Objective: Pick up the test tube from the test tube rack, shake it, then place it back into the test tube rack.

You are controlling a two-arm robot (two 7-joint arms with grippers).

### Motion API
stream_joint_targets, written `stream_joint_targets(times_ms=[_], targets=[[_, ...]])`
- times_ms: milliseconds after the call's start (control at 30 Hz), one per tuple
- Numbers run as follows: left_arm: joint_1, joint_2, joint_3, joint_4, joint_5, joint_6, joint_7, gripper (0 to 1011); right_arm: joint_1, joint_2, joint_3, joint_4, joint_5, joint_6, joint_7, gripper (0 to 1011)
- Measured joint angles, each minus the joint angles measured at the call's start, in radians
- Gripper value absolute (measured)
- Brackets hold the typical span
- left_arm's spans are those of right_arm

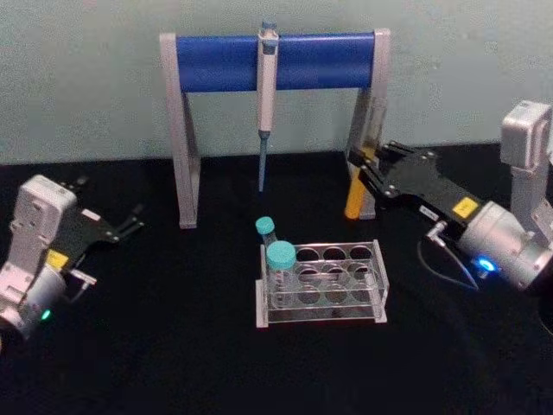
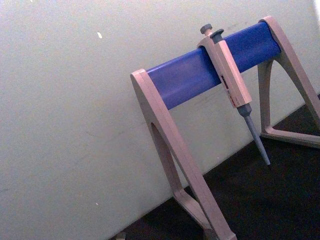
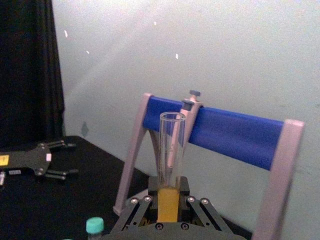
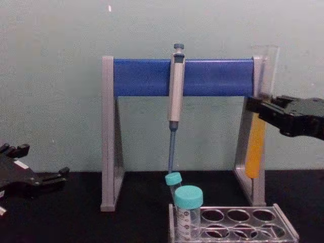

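Note:
My right gripper (image 1: 359, 170) is shut on the test tube (image 1: 354, 198), a clear glass tube with orange-yellow liquid in its lower half. It holds the test tube (image 4: 256, 144) upright in the air, close in front of the stand's right leg. In the right wrist view the open-topped test tube (image 3: 171, 165) rises from between the fingers (image 3: 131, 207). The clear test tube rack (image 1: 381, 290) sits on the black table below and to the left of that gripper. My left gripper (image 1: 131, 221) rests open at the far left, holding nothing.
Two teal-capped tubes (image 1: 280, 257) stand at the left end of the rack (image 4: 285, 229). Behind it is a grey-and-blue pipette stand (image 1: 216, 62) with a pipette (image 1: 267, 86) hanging from its bar. A pale wall closes the back.

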Motion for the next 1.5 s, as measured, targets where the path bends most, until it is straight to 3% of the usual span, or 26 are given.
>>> stream_joint_targets(times_ms=[233, 467, 700, 900, 1133, 1500], targets=[[0.0, 0.0, 0.0, 0.0, 0.0, 0.0, 0.0, 1001, -0.072, 0.038, 0.022, -0.068, -0.005, 0.04, -0.026, 230], [0.0, 0.0, 0.0, 0.0, 0.0, 0.0, 0.0, 1001, -0.097, 0.044, 0.007, -0.095, 0.017, 0.052, 0.004, 230], [0.0, 0.0, 0.0, 0.0, 0.0, 0.0, 0.0, 1001, -0.05, 0.009, -0.041, -0.048, 0.039, 0.04, 0.05, 230], [0.0, 0.0, 0.0, 0.0, 0.0, 0.0, 0.0, 1002, 0.012, -0.034, -0.06, 0.028, 0.03, 0.014, 0.039, 230], [0.0, 0.0, 0.0, 0.0, 0.0, 0.0, 0.0, 1001, 0.039, -0.051, -0.048, 0.067, 0.008, 0.012, -0.006, 229], [0.0, 0.0, 0.0, 0.0, 0.0, 0.0, 0.0, 1001, 0.02, -0.041, -0.021, 0.054, -0.003, 0.02, -0.028, 230]])
